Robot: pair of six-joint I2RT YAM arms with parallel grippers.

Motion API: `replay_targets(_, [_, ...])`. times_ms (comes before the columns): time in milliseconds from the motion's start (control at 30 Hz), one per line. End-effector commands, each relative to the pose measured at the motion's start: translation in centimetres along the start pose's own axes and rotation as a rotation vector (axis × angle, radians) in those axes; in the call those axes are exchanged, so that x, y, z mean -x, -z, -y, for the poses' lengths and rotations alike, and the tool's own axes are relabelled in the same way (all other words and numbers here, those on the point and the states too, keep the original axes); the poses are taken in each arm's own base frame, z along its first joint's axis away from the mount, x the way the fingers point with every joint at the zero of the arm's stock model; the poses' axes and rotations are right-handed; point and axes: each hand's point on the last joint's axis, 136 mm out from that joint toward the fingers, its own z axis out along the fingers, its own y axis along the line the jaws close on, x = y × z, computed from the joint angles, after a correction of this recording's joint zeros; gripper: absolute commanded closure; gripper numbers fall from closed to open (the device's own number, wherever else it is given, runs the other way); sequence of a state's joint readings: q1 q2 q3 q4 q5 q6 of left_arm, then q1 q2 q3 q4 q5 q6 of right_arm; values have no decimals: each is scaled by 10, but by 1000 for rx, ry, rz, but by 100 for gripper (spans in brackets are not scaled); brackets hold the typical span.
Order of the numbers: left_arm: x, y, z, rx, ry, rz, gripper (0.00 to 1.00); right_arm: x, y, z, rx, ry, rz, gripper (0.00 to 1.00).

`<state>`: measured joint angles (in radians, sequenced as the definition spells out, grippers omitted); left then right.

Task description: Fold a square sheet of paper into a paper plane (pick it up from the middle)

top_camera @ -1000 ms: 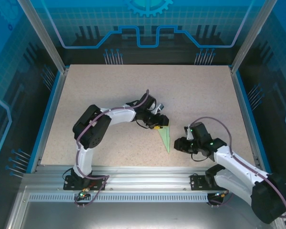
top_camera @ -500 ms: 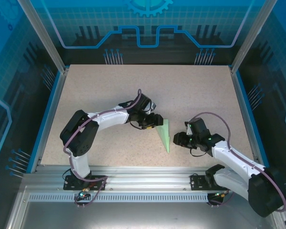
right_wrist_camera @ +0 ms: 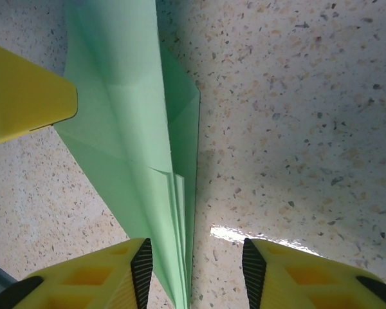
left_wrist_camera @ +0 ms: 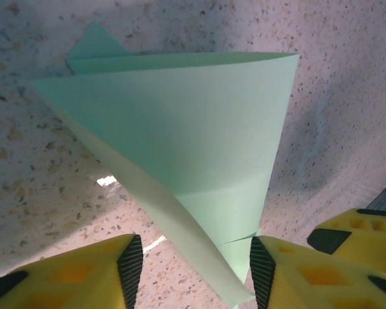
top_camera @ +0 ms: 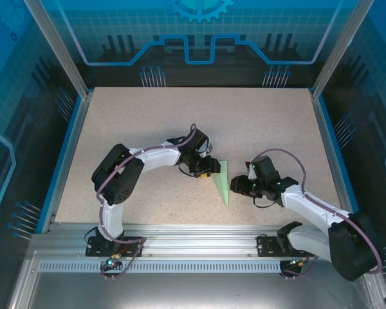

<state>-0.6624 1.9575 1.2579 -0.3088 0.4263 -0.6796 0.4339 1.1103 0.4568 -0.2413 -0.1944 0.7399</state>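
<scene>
Plane (top_camera: 223, 183) lies part-folded on the bench (top_camera: 148, 122), with the left claw (left_wrist_camera: 193, 267) at its wide end and the right claw (right_wrist_camera: 196, 270) beside its point, both half-open astride paper, apparently gripping nothing; closing off-crease risks crumpling or skewing the fold.

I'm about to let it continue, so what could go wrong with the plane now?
On the plane, a raised, curved flap sits between the left fingers; closing there could crumple it or add a stray crease.
The right fingers straddle its narrow end off-centre; closing could drag it sideways.
</scene>
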Motion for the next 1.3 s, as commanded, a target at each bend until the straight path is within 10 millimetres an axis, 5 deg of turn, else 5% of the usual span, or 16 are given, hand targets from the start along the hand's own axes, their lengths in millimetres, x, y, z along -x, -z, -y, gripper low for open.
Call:
replay_targets(0, [-6,5,8,-19,-21,-17,64,13,1,-19,49,25,20,54])
replay_targets(300, [-10,14,-1,-33,-38,14,100,14,-11,-36,81,53,-14,51])
replay_targets(967, [-16,19,-26,-58,-31,-21,99,6,-44,-56,57,116,-127,46])
replay_targets(1267, [-18,21,-29,-52,-28,-17,99,5,-42,-55,27,126,-121,44])
